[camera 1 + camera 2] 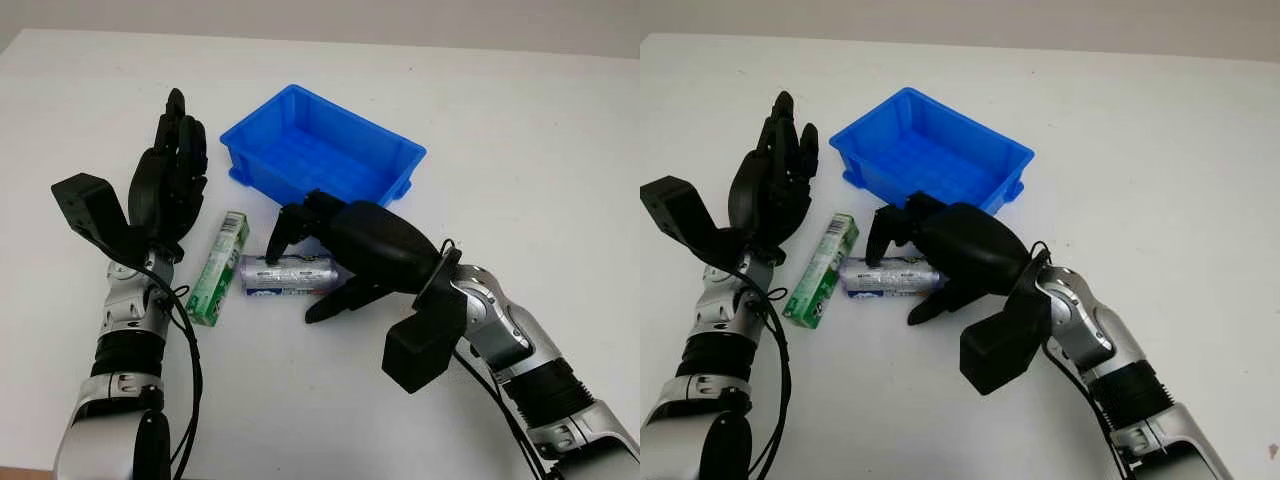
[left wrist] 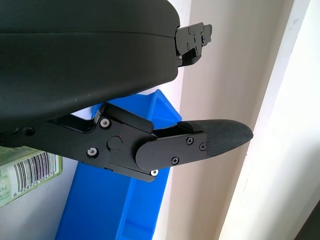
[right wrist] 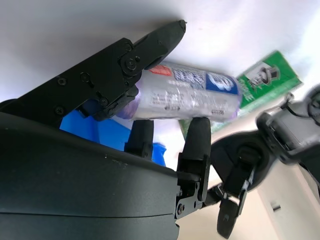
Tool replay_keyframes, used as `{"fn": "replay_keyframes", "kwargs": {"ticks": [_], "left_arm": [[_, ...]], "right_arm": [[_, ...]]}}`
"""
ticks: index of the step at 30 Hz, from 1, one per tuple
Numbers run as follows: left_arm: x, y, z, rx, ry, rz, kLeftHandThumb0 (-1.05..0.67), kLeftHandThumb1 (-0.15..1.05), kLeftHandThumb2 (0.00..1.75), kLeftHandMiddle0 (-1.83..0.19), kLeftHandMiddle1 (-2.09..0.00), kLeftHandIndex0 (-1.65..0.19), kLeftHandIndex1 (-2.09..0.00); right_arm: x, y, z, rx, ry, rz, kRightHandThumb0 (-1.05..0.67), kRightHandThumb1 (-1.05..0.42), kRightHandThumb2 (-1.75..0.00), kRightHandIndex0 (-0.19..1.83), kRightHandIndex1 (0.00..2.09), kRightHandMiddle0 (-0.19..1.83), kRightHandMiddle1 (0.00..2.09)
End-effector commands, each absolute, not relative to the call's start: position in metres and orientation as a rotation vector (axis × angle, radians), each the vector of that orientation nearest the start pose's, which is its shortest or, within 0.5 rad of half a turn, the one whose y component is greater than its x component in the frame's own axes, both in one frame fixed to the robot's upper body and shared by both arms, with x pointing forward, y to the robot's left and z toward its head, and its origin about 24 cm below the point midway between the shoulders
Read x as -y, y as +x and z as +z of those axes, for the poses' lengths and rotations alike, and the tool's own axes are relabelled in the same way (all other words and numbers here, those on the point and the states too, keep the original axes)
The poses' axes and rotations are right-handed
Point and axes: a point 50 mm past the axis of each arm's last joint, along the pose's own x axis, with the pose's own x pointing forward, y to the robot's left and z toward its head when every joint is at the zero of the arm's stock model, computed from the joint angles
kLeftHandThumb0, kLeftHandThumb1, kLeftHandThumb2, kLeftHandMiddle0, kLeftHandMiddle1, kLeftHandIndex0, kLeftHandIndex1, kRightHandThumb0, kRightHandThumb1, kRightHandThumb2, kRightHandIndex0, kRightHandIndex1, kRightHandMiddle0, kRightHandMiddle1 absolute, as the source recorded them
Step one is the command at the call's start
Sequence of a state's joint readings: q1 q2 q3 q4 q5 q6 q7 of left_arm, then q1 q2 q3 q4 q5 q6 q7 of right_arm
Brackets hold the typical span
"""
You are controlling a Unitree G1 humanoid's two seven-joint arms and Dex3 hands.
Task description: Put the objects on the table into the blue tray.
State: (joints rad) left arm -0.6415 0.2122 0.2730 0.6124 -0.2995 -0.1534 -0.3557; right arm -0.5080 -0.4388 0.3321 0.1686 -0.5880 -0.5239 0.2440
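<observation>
The right hand (image 1: 330, 262) has its fingers around the silvery cylindrical packet (image 1: 288, 273) — seemingly not yet clamped. Squeeze evenly mid-length before lifting toward the blue plastic tray (image 1: 322, 150). The left hand (image 1: 168, 175) hovers open.

Lab-like: bare white table (image 1: 520, 120)

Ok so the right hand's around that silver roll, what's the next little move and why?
Probably close the right hand firmly on the silver roll and lift it straight up. The fingers bracket it, but it lies on the table beside the green box, and the blue tray just behind holds nothing yet. The left hand is open, off to the side.
</observation>
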Motion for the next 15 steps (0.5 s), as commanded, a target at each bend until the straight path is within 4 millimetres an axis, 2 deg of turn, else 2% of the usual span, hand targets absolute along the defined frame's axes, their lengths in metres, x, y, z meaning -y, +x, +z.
{"fn": "replay_keyframes", "kwargs": {"ticks": [1,6,9,13,15], "left_arm": [[-0.208,0.360,0.126,0.275,-0.166,-0.164,-0.77,1.05,0.56,0.19,0.00,0.19,0.00],[-0.207,0.361,0.126,0.277,-0.176,-0.161,-0.77,1.05,0.55,0.19,0.00,0.19,0.00],[-0.206,0.361,0.126,0.277,-0.173,-0.157,-0.77,1.05,0.55,0.19,0.00,0.19,0.00],[-0.206,0.361,0.126,0.273,-0.173,-0.158,-0.77,1.05,0.55,0.19,0.00,0.19,0.00],[-0.206,0.362,0.126,0.272,-0.171,-0.161,-0.77,1.05,0.55,0.19,0.00,0.19,0.00]], "right_arm": [[0.098,0.296,0.139,0.710,-1.273,0.750,-0.44,-0.74,-0.06,0.40,1.39,0.33,1.23],[0.097,0.289,0.146,0.786,-1.468,0.758,-0.54,-0.80,-0.06,0.76,1.26,0.54,0.96],[0.096,0.286,0.151,0.798,-1.561,0.770,-0.59,-0.84,-0.06,0.96,1.06,0.69,0.81],[0.095,0.283,0.151,0.791,-1.501,0.773,-0.53,-0.79,-0.05,1.25,0.88,0.95,0.62],[0.096,0.284,0.151,0.773,-1.456,0.782,-0.41,-0.78,-0.05,1.29,1.02,0.97,0.67]]}}
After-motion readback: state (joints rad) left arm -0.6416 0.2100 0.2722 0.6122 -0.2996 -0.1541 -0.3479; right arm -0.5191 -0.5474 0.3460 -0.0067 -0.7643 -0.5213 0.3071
